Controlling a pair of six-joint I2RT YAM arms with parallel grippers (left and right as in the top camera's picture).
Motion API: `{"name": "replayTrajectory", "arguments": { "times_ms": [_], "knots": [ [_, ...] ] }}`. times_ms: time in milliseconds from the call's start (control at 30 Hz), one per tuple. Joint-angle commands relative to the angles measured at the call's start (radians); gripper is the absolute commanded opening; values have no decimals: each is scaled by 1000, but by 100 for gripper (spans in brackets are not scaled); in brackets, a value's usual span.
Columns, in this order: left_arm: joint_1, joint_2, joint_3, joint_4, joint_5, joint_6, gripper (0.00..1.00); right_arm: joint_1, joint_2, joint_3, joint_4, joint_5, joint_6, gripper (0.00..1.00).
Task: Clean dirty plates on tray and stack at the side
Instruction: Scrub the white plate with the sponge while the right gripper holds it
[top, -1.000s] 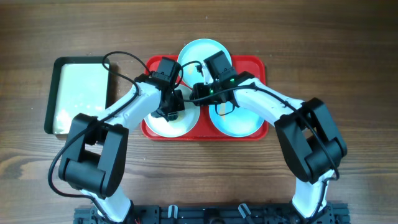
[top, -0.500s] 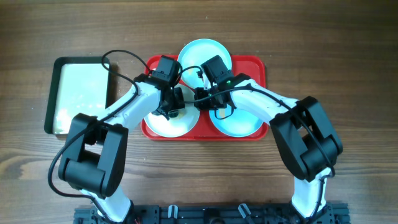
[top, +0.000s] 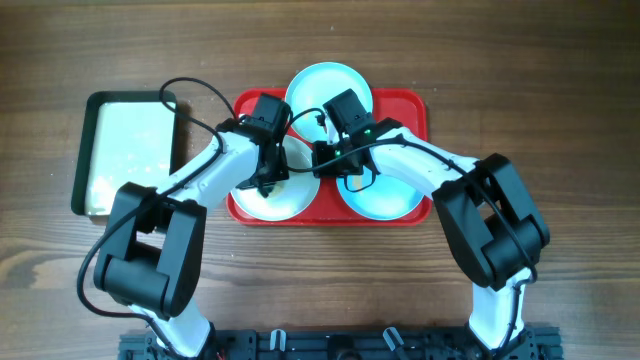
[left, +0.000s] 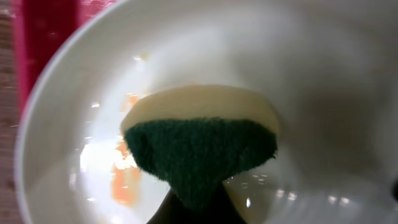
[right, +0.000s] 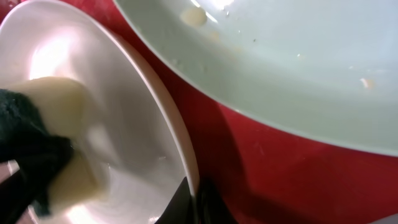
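The white plate (left: 323, 81) lies in the near-left part of the red tray (top: 415, 110). It is glossy and shallow, with an orange smear (left: 124, 183) on its wet floor. I see a sponge (left: 199, 143), cream foam faced with coarse green scourer, pressed onto it. The left gripper (top: 268, 172) pinches the sponge's lower end, its fingers almost wholly cut off by the frame edge. The right gripper (right: 194, 202) is closed to a narrow gap on the white plate's rim, with only its tips showing. One smooth turquoise plate (top: 328, 80) sits at the tray's far edge and another turquoise plate (top: 390, 200) sits near right. Up close, one of them carries pale specks. A dark-rimmed, cream-lined pan (top: 90, 150) sits to the left on the wood-grain table (top: 560, 80).
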Motion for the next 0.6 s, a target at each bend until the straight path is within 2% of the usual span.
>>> {"name": "replayTrajectory", "arguments": {
  "times_ms": [0, 100, 167, 233, 333, 367, 567],
  "knots": [
    [1, -1, 3, -48, -307, 3, 4, -18, 23, 13, -2, -49, 3, 4],
    [1, -2, 3, -49, -433, 6, 4, -18, 20, 13, -4, -50, -21, 4],
    [1, -2, 16, -48, -418, 6, 4, -18, 20, 13, -6, -65, -23, 5],
    [1, -13, 52, -48, -262, 12, 4, -18, 20, 13, -6, -65, -23, 4],
    [3, -44, 70, 55, 280, 173, 4, -18, 20, 13, -2, -64, -23, 4],
    [3, -40, 70, 74, 350, 198, 4, -18, 20, 13, 2, -63, -24, 4],
    [7, 44, 68, 74, 349, 216, 4, -18, 18, 42, -34, 11, -48, 4]
  ]
}}
